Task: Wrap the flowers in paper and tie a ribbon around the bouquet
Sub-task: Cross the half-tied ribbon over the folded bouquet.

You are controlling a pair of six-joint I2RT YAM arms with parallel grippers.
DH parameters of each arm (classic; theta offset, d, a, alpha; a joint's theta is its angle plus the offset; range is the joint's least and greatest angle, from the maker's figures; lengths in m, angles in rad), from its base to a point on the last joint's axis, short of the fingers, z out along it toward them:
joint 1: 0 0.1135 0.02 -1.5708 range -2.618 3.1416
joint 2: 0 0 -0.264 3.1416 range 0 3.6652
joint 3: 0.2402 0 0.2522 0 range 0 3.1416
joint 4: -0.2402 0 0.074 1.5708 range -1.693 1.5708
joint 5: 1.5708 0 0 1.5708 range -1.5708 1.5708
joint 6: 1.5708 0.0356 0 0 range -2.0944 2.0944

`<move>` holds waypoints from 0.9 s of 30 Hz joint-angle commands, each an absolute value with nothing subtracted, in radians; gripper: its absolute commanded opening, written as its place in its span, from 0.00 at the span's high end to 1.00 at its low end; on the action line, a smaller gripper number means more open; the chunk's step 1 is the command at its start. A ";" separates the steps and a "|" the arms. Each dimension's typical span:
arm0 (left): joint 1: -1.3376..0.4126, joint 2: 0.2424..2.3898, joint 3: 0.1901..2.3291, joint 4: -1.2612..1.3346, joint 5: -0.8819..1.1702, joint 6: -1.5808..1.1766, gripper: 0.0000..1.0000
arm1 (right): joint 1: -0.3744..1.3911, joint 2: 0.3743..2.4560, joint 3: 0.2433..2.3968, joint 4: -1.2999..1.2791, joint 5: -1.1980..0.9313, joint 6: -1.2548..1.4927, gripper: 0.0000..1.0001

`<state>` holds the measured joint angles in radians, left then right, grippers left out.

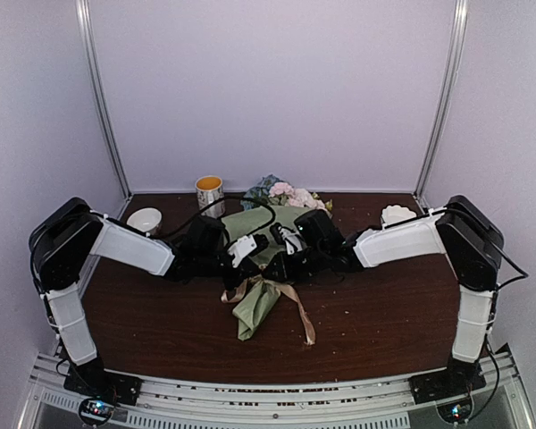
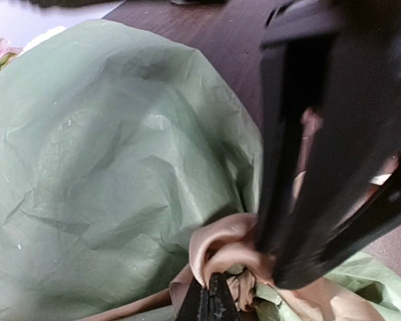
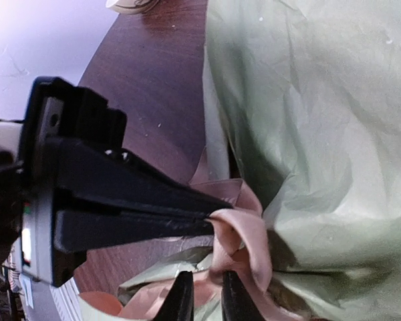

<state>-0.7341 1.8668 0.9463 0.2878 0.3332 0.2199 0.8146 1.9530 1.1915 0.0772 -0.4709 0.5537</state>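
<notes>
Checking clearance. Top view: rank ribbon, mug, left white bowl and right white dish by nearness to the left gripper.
From the left gripper:
1. ribbon, pinched at its fingertips
2. mug, back edge, slightly left
3. left white bowl, far left
4. right white dish, far right

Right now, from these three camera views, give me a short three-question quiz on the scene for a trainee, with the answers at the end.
1. True or false: the pink and white blooms lie at the far end of the sage-green paper cone, away from the arm bases.
2. The left hand is shut on: A the flat beige ribbon, B a green stem, C a white bowl?
3. Which vessel stands on the dark wooden table just left of the blooms?

Key: 1 true. 2 A. 3 the white and yellow mug.
</notes>
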 commanded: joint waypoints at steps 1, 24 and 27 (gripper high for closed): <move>-0.741 1.878 0.963 0.321 0.256 0.250 1.00 | 0.777 1.825 1.152 0.062 -0.528 0.483 0.80; -0.741 1.854 0.934 0.341 0.284 0.247 1.00 | 0.746 2.024 1.366 -0.174 -0.627 0.298 0.87; -0.741 1.854 0.934 0.341 0.281 0.247 1.00 | 0.746 2.016 1.351 -0.144 -0.619 0.308 0.88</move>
<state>-0.7414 1.8668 0.9436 0.2924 0.2836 0.2398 0.7414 2.0209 1.3655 -0.1669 -0.6308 0.3115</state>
